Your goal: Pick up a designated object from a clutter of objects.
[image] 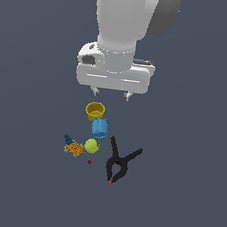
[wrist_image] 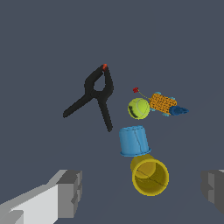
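Note:
The mustard-yellow cup stands upright on the dark floor, its open mouth showing, at the end of the clutter closest to my arm. It touches the light-blue cup. My gripper hangs open above the floor, with the yellow cup just beyond its fingertips in the exterior view. Nothing is between the fingers. In the wrist view the yellow cup sits between the two finger pads.
A yellow-green ball lies past the blue cup. Beside it is an orange-and-blue patterned piece. A black spring clamp lies at the exterior view's right of the ball.

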`<state>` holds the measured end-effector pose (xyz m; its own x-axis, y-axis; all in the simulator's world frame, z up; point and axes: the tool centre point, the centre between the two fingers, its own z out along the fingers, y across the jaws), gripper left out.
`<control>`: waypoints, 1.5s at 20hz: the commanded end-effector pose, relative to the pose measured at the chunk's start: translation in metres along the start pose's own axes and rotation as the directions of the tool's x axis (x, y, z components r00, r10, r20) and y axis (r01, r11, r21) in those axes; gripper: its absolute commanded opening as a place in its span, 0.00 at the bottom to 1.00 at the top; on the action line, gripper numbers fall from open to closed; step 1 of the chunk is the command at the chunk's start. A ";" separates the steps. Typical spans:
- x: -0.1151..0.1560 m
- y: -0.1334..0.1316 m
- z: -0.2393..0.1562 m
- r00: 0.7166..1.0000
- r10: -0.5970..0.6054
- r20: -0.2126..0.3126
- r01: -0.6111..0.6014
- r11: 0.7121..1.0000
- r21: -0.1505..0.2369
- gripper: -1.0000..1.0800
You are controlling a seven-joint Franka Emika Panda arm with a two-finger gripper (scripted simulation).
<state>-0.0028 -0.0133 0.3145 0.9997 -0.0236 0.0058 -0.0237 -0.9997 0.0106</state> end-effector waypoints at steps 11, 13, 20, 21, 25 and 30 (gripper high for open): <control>0.002 0.013 -0.005 1.000 0.020 -0.014 -0.020 1.000 -0.013 0.62; 0.001 0.013 -0.004 1.000 0.024 -0.013 -0.024 1.000 -0.010 0.62; -0.005 0.016 0.010 0.997 0.074 0.004 -0.074 0.997 0.033 0.62; -0.006 0.017 0.013 0.996 0.086 0.009 -0.087 0.995 0.043 0.62; -0.014 0.020 0.029 0.989 0.147 0.032 -0.149 0.985 0.090 0.62; -0.027 0.027 0.054 0.964 0.253 0.076 -0.263 0.951 0.163 0.62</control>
<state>-0.0257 -0.0379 0.2685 0.9688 -0.2422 -0.0533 -0.2472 -0.9600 -0.1317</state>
